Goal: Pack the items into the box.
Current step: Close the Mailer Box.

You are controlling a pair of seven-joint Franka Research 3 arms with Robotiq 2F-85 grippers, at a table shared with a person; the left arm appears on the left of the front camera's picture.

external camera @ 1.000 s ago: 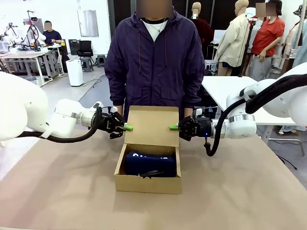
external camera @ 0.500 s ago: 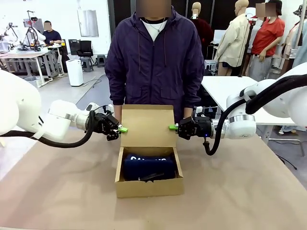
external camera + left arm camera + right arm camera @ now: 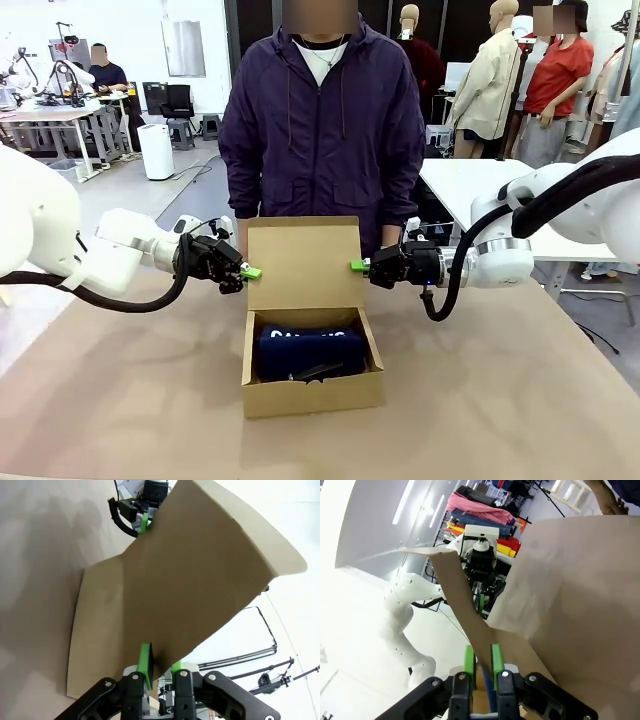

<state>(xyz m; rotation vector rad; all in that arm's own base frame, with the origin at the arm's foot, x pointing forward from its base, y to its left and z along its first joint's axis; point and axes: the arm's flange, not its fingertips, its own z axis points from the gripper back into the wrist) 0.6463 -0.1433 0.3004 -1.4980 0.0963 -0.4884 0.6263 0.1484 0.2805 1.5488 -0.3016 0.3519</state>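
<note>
1. A brown cardboard box (image 3: 310, 375) sits open near the middle of the counter (image 3: 120, 400), its hinged flap lid (image 3: 303, 262) standing upright at the far side.
2. The left tool (image 3: 249, 272) is pinched on the lid's left edge, its green pads nearly together with the cardboard between them, as the left wrist view (image 3: 159, 666) confirms.
3. The right tool (image 3: 357, 266) is clamped on the lid's right edge, pads drawn tight on the thin cardboard, seen close in the right wrist view (image 3: 483, 661).
4. Inside the box lies a navy fabric pouch (image 3: 308, 350) with partly visible white lettering; a small dark item (image 3: 318, 373) rests against its near side, too indistinct to identify.
5. A person in a dark purple jacket (image 3: 322, 130) stands at the counter's far side, directly behind the lid.
</note>
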